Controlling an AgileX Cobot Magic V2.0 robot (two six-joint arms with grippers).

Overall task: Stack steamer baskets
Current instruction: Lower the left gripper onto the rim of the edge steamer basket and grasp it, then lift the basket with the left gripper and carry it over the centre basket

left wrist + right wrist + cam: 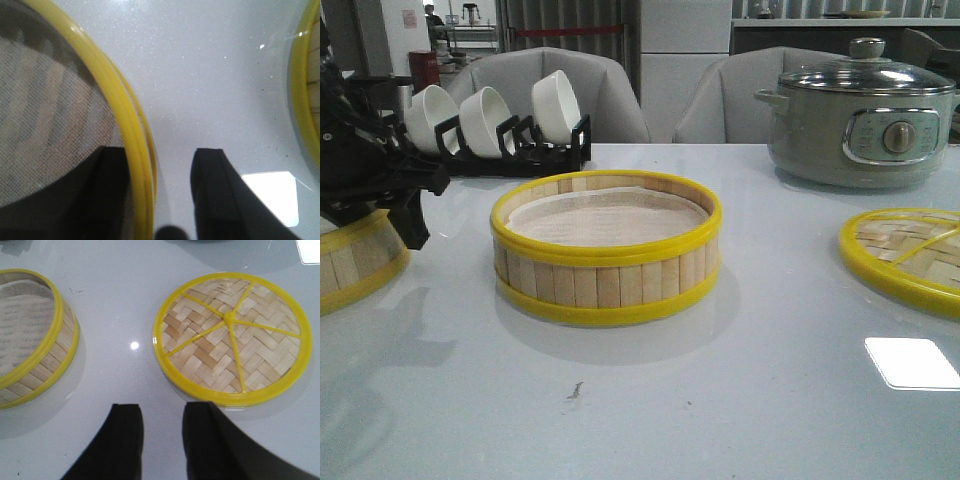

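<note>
One steamer basket (605, 250) with a white liner stands in the middle of the table; it also shows in the right wrist view (30, 355) and at the edge of the left wrist view (306, 100). A second steamer basket (350, 265) sits at the far left, partly cut off. My left gripper (408, 218) is open and straddles that basket's yellow rim (132, 150), one finger over the liner inside and the other finger (215, 190) outside, apart from the rim. My right gripper (160, 412) is open and empty above bare table, between the middle basket and the lid.
The flat woven lid (910, 255) with its yellow rim lies at the right, close to my right gripper's fingers (232, 337). A grey cooker (860, 120) stands at the back right. A black rack of white bowls (500, 125) stands at the back left.
</note>
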